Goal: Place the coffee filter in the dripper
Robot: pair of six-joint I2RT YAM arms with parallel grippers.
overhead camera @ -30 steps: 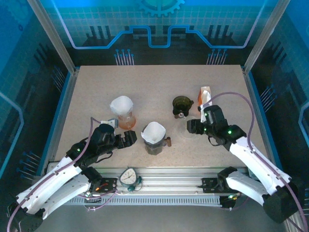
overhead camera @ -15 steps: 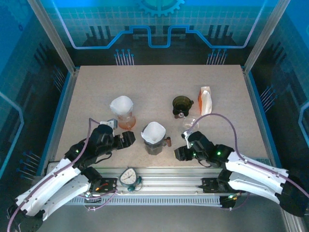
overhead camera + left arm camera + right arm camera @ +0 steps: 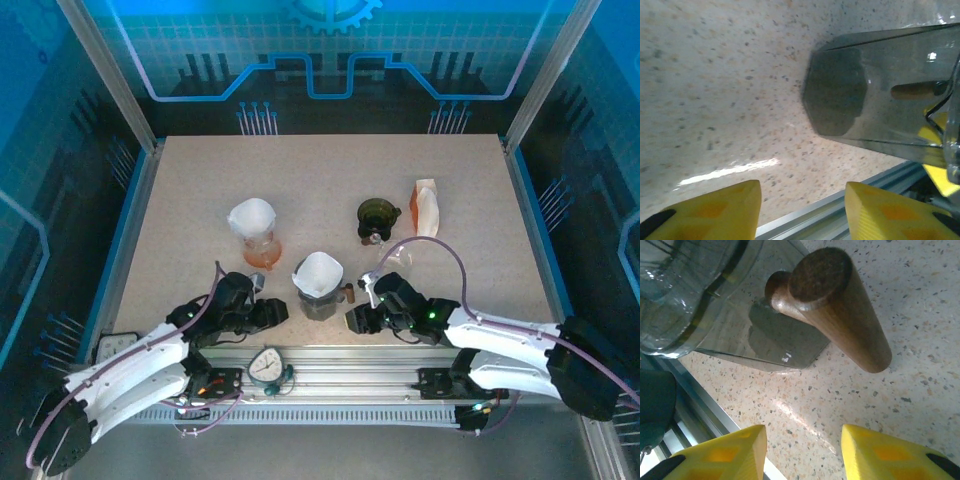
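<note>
A smoky grey glass dripper with a brown wooden handle stands near the table's front edge, and a white coffee filter sits in its top. My left gripper lies low just left of the dripper, open, nothing between its yellow fingers. The left wrist view shows the dripper's grey base ahead and to the right. My right gripper is just right of the dripper, open and empty, with the wooden handle straight ahead of its fingertips.
An orange dripper holding another white filter stands behind the left gripper. A dark green dripper and an orange-white filter pack sit at the back right. The metal front rail and a round dial lie close under both grippers.
The right arm swung from beside the filter pack down and left to the dripper's handle. The left gripper slid back toward the front edge. Both sets of jaws narrowed.
</note>
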